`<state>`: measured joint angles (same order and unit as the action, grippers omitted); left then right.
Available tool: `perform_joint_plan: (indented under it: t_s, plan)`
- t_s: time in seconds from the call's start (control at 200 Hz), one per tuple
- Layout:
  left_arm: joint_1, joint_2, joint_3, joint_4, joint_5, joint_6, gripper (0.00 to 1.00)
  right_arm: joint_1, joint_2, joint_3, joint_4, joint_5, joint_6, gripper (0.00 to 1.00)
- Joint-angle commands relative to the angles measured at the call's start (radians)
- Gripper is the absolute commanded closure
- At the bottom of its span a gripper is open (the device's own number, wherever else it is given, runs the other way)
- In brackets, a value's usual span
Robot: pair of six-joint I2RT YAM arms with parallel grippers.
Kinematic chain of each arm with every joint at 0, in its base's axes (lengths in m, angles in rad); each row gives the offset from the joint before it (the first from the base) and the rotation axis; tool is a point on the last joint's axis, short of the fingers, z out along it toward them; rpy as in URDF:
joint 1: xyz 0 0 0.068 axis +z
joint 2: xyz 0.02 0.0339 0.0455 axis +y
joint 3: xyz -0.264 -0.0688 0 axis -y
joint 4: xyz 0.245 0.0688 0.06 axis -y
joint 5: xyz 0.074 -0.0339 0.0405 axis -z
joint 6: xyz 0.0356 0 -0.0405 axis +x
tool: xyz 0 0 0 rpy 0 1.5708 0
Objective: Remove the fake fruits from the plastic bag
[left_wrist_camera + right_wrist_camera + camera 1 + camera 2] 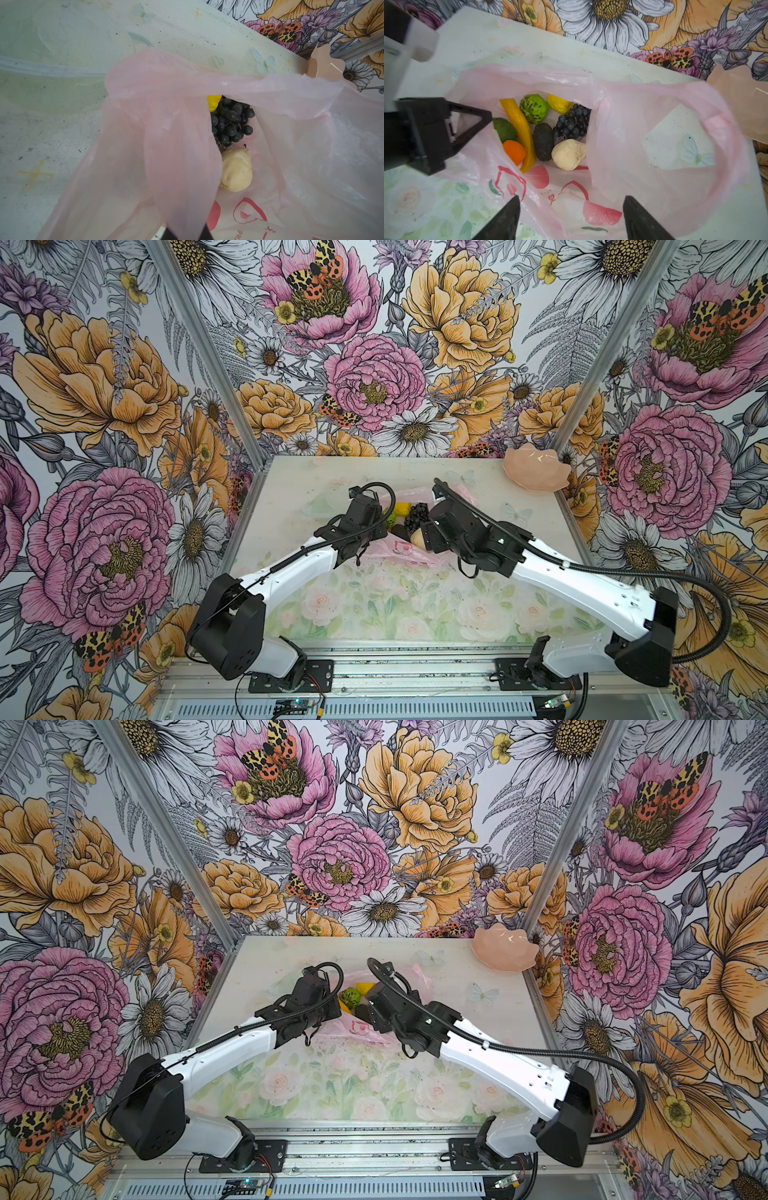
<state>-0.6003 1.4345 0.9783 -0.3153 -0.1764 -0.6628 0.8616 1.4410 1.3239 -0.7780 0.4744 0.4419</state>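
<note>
The left gripper [486,119] pinches the rim of the crinkly pink plastic bag [623,128] while the right gripper [572,207] hangs wide open over the fake fruits [543,141] inside, where the light, firm-looking cream-white lump [569,154] probably suits a grasp across its middle.

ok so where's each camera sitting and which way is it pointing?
Top views, both: high over the near edge of the table, looking down toward the back wall; left arm and right arm show, base to wrist.
Left wrist: on the left arm, looking into the plastic bag; left gripper tips show, shut on its film.
Right wrist: on the right arm, over the bag mouth; right gripper open, left gripper in frame.
Shared: both wrist views show the grape bunch and cream-white lump.
</note>
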Motion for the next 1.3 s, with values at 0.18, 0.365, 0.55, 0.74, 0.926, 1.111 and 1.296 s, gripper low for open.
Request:
perform_joint_plan:
  t_s: [0.18,0.365,0.55,0.74,0.926,1.111,1.296]
  plan:
    - [0.009,-0.025,-0.014,0.017,-0.016,0.006,1.0,-0.156,0.24,0.085,0.0,-0.022,-0.108,0.13]
    - [0.014,-0.032,-0.036,0.032,-0.003,-0.004,1.0,-0.207,0.352,0.114,0.048,-0.028,-0.126,0.27]
    - [0.06,-0.044,-0.079,0.076,0.078,-0.016,1.0,-0.243,0.378,0.133,0.095,-0.097,-0.167,0.77]
    - [0.153,-0.096,-0.125,0.103,0.151,0.017,1.0,-0.287,0.173,0.072,0.179,-0.452,-0.229,1.0]
    - [0.261,-0.145,-0.23,0.244,0.274,-0.002,1.0,-0.537,-0.023,-0.202,0.502,-0.931,-0.056,1.0]
    - [0.343,-0.159,-0.317,0.349,0.372,-0.032,1.0,-0.695,0.025,-0.474,0.976,-1.206,0.216,1.0]
    - [0.36,-0.111,-0.319,0.351,0.389,-0.021,1.0,-0.688,0.137,-0.529,1.191,-1.27,0.333,1.0]
